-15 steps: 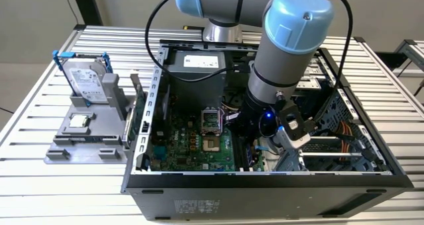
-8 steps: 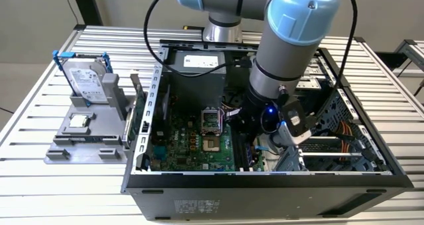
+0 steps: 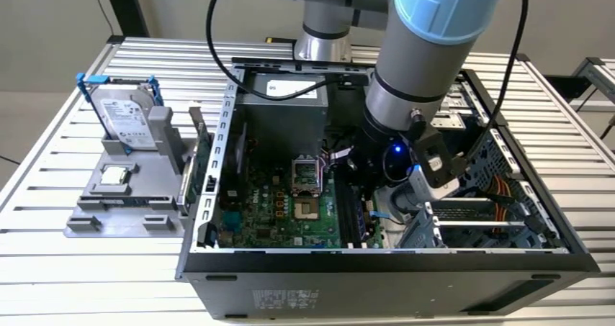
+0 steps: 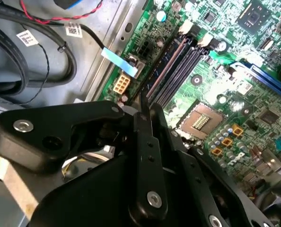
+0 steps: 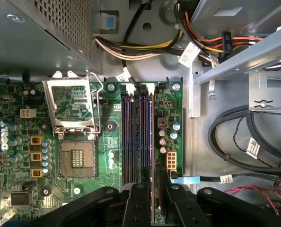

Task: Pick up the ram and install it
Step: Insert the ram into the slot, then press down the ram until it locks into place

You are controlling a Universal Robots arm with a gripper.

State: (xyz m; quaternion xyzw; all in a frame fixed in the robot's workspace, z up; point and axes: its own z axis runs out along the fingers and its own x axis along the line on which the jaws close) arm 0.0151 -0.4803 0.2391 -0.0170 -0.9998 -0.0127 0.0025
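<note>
The ram [image 5: 153, 198] is seen edge-on as a thin dark strip between the black fingers [image 5: 136, 205] of my gripper [image 5: 153, 183], which is open. It stands upright inside the open computer case [image 3: 384, 257], in one of the purple memory slots [image 5: 136, 137] on the green motherboard [image 3: 279, 211]. Its lower edge is in the outer slot. In the second wrist view the ram's [image 4: 144, 101] edge pokes out past the gripper [image 4: 145, 113] in the slot [image 4: 176, 66]. In the exterior view the gripper [image 3: 364, 193] is low in the case with the ram [image 3: 353, 214] below it.
An open processor socket [image 5: 76, 158] lies beside the slots. Black cables [image 5: 235, 137] and a metal drive cage [image 3: 480, 218] crowd the other side. On the exterior view's left, a grey holder [image 3: 115, 218] carries a hard drive [image 3: 127, 121] and a processor chip [image 3: 115, 173].
</note>
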